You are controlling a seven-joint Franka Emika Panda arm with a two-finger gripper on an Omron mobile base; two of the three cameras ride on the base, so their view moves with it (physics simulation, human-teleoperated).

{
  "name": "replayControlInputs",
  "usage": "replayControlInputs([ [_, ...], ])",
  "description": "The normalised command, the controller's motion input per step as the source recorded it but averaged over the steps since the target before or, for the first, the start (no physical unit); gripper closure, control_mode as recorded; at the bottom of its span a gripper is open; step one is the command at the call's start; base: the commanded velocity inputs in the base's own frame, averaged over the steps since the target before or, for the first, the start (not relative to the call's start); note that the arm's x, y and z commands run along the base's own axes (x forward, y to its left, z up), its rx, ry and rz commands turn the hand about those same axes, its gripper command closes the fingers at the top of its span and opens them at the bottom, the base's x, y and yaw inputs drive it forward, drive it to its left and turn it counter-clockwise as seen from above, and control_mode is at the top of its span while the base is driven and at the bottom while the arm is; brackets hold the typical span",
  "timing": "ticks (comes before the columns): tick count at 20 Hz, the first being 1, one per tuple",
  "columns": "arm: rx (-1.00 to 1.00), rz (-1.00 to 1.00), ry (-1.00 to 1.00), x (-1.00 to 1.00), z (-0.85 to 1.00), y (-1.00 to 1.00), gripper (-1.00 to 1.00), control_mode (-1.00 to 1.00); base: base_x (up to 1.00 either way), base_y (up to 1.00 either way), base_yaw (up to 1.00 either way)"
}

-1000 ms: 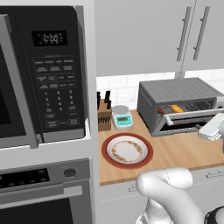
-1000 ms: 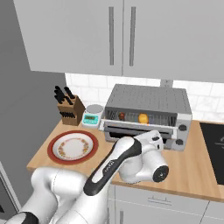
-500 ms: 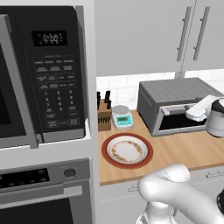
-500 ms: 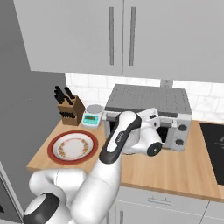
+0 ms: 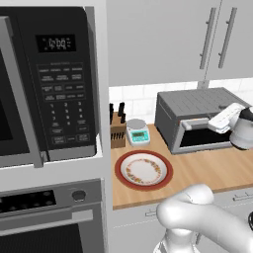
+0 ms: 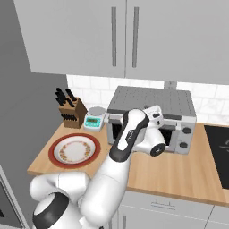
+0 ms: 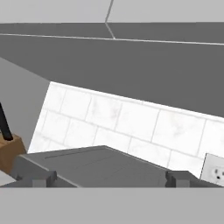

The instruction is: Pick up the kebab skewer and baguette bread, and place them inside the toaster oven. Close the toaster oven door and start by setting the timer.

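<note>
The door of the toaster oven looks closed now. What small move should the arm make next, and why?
Probably shift the hand sideways and down toward the knobs beside the toaster oven door, to set the timer. The door is shut, the plate holds no food, and the hand stands open by the top front edge of the toaster oven, holding nothing.

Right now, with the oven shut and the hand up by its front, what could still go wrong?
The gripper stands open near the toaster oven top, well left of the knobs; reaching for the timer could hit the wrong knob. The arm hides part of the toaster oven door, so a full latch is unconfirmed.
</note>
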Motion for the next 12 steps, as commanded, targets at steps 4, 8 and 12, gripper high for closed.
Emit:
replayControlInputs([
  [4,-0.05,0.00,-0.11,-0.01,0.63,0.00,-1.00,-1.00,0.00,0.00,0.00],
  [8,-0.03,0.00,-0.02,-0.39,0.71,0.00,-1.00,-1.00,0.00,0.00,0.00],
  [12,-0.04,0.00,0.00,-0.91,0.17,0.00,-1.00,-1.00,0.00,0.00,0.00],
])
